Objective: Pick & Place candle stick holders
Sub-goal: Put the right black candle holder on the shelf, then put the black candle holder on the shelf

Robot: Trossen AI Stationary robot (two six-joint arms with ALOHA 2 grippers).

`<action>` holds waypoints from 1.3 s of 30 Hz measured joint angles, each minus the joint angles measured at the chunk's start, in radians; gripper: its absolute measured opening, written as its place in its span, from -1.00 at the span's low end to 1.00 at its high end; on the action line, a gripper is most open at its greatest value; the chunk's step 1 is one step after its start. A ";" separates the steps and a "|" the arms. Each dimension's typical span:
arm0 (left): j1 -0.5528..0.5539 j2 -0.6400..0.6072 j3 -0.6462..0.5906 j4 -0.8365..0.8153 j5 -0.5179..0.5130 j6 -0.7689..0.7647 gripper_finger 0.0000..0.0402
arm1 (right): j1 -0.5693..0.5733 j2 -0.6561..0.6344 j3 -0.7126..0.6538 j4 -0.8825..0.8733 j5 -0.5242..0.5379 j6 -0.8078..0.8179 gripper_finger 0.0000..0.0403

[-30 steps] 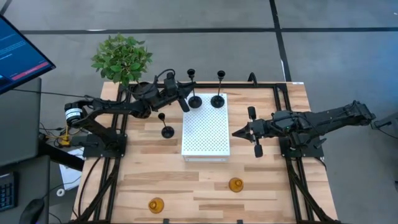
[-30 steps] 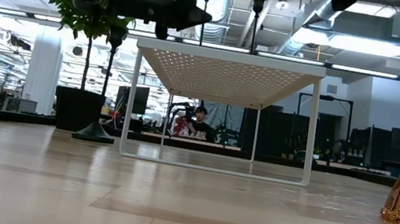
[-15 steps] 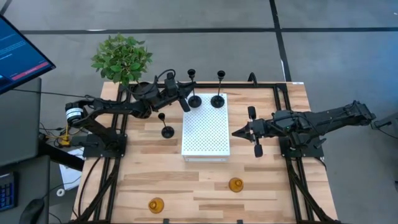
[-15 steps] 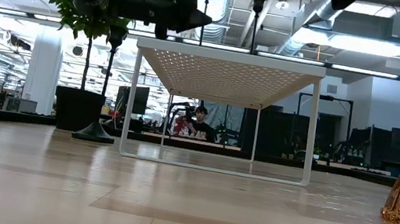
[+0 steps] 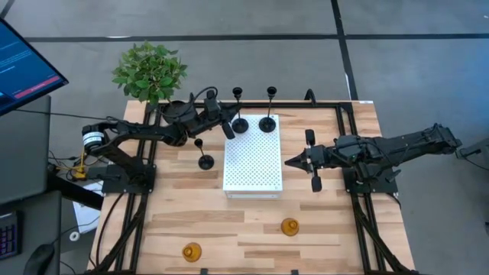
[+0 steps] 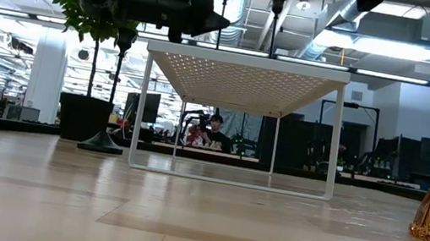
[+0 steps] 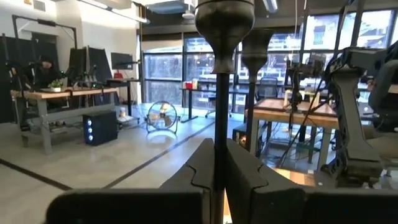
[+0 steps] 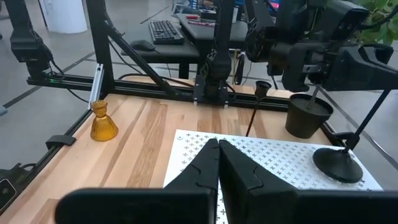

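Observation:
A white perforated rack (image 5: 252, 162) stands mid-table. Two black stemmed candle stick holders stand upright at its far edge: one (image 5: 239, 122) by its far left corner, one (image 5: 267, 122) to its right. A third black holder (image 5: 205, 160) stands by its disc base on the table, left of the rack. Two amber holders (image 5: 289, 227) (image 5: 191, 251) sit near the table's front edge. My left gripper (image 5: 227, 124) is shut on the far-left holder. My right gripper (image 5: 294, 163) is shut and empty, at the rack's right edge. My left gripper pinches the holder's thin stem (image 7: 219, 124) between its two fingers (image 7: 199, 174), below the cup (image 7: 224, 18). The fingers come level from the table's left and lie across the stem. The holder stays upright, its disc base (image 5: 239, 124) at the rack's top; resting or just lifted, I cannot tell.
A black pot with a green plant (image 5: 150, 72) stands at the table's far left corner, behind my left arm. A black frame (image 5: 348, 114) borders the table. The bare wood between the rack and the amber holders is open. A monitor (image 5: 23, 69) stands left of the table.

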 joint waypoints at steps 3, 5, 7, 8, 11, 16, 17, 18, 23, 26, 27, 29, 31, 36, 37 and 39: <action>0.000 0.023 0.001 0.011 0.001 0.001 -0.93 | 0.000 0.000 0.000 0.000 0.000 0.000 -1.00; 0.000 0.038 0.001 0.039 0.001 0.001 -0.93 | 0.000 0.000 0.000 0.000 0.000 0.000 -1.00; 0.000 0.040 0.001 0.047 0.000 0.001 -0.93 | 0.000 0.000 0.000 -0.001 0.000 0.000 -1.00; 0.000 0.041 0.001 0.050 0.000 0.001 -0.92 | 0.000 0.000 0.000 -0.001 0.000 0.000 -1.00; 0.000 0.042 0.001 0.051 0.000 0.000 -0.88 | 0.000 0.001 0.000 -0.004 0.000 0.000 -1.00; 0.000 0.042 0.001 0.050 0.000 0.000 -0.76 | 0.000 0.001 0.000 -0.005 0.000 0.000 -1.00; 0.000 0.042 0.001 0.050 0.000 0.000 -0.74 | 0.000 0.001 0.000 -0.007 0.000 0.000 -1.00; 0.000 0.042 0.001 0.050 0.000 0.000 -0.72 | 0.000 0.001 0.000 -0.010 0.000 0.000 -1.00; 0.000 0.042 0.001 0.051 0.000 0.000 -0.60 | 0.000 0.001 0.000 -0.020 0.000 0.000 -1.00; 0.000 0.042 0.001 0.053 0.000 0.000 -0.50 | 0.000 0.001 0.000 -0.020 0.000 0.000 -1.00; 0.000 0.041 0.000 0.052 0.000 0.000 -0.47 | 0.000 0.001 0.000 -0.021 0.000 0.000 -1.00; 0.000 0.031 0.000 0.052 0.000 0.001 -0.41 | 0.000 0.001 0.000 -0.024 0.000 0.000 -1.00; 0.000 0.017 0.000 0.052 0.000 0.010 -0.35 | 0.000 0.001 0.000 -0.024 0.000 0.001 -1.00; -0.001 -0.034 0.000 0.027 0.000 0.033 -0.27 | 0.000 0.001 0.000 -0.024 0.000 0.003 -1.00; -0.001 -0.048 0.000 0.009 0.000 0.035 -0.27 | 0.000 0.001 0.000 -0.026 0.000 0.003 -1.00; -0.001 -0.081 0.000 -0.041 0.000 0.053 -0.27 | 0.000 0.001 0.000 -0.029 0.000 0.003 -1.00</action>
